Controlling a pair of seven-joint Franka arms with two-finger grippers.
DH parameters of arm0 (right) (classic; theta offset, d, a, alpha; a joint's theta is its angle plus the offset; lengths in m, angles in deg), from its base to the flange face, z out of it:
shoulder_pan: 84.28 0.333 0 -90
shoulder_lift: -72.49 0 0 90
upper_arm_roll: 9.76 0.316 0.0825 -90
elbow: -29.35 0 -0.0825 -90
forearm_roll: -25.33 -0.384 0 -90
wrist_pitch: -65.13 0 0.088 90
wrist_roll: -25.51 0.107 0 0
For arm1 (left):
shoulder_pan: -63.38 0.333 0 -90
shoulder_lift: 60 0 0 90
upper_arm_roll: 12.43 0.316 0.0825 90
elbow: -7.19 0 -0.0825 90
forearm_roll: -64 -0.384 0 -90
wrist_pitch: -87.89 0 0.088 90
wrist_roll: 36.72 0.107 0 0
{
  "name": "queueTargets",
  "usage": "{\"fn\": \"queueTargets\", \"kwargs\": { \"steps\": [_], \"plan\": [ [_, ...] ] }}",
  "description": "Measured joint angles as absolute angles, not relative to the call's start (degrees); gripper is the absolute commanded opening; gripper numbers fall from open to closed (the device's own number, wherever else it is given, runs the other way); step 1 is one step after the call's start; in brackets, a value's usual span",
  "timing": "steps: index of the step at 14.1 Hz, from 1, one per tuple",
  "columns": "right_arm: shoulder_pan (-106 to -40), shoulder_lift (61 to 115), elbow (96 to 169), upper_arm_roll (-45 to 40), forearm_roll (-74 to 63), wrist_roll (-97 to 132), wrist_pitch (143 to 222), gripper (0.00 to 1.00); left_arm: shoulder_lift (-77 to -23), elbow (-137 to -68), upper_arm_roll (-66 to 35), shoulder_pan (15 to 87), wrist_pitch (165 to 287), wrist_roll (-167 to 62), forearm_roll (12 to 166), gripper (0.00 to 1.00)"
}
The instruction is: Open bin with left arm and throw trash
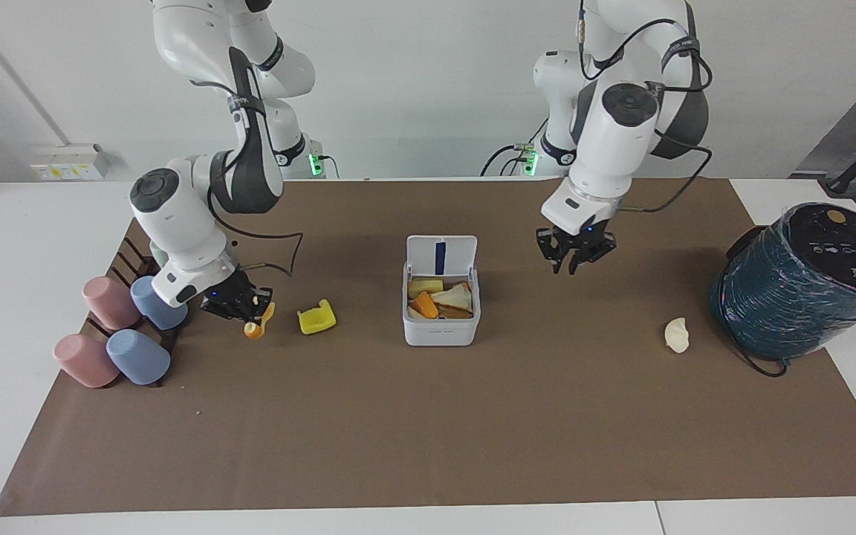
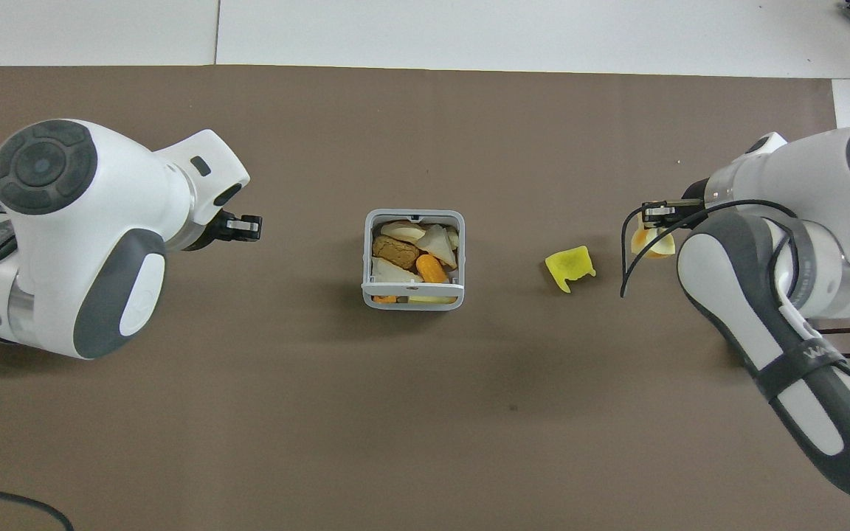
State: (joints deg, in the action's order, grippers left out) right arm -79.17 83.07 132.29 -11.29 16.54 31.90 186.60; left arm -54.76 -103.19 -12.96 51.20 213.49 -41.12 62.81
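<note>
The white bin [image 1: 441, 331] [image 2: 413, 301] stands mid-mat with its lid [image 1: 441, 254] upright, blue strip showing, and food scraps inside. My left gripper [image 1: 574, 264] [image 2: 245, 227] hangs open and holding nothing over the mat, beside the bin toward the left arm's end. My right gripper [image 1: 247, 315] [image 2: 655, 223] is shut on the orange-yellow wedge [image 1: 257, 327] [image 2: 649, 242], held well above the mat next to the cups. The yellow notched piece [image 1: 316, 318] [image 2: 571, 267] lies on the mat between the wedge and the bin. The cream lump [image 1: 676, 335] lies near the teal cylinder; the left arm hides it from overhead.
A big teal wrapped cylinder [image 1: 799, 286] lies at the left arm's end of the table. Pastel cups [image 1: 125, 327] sit on a dark rack at the right arm's end. A brown mat [image 1: 428, 431] covers the table.
</note>
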Motion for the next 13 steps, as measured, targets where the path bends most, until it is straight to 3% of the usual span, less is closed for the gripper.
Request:
{"fn": "queueTargets", "kwargs": {
  "steps": [3, 8, 12, 13],
  "plan": [
    [-73.3, 83.2, 128.4, -11.0, 16.2, 43.5, 186.7, 0.0, -54.7, -107.1, -13.0, 56.6, 219.1, -36.1, 62.8, 1.0],
    [-61.3, 86.1, 128.2, -10.7, 12.0, 60.0, 194.0, 0.0, -54.2, -112.2, -13.0, 64.7, 226.8, -27.0, 62.8, 1.0],
    [-56.6, 87.8, 128.2, -10.6, 11.7, 65.8, 196.6, 0.0, -49.5, -113.6, -13.0, 66.4, 233.2, -24.6, 62.8, 1.0],
    [-56.3, 88.4, 128.2, -10.6, 10.7, 66.1, 197.3, 0.05, -48.4, -113.7, -13.0, 66.7, 234.1, -23.9, 62.8, 1.0]
  ]
}}
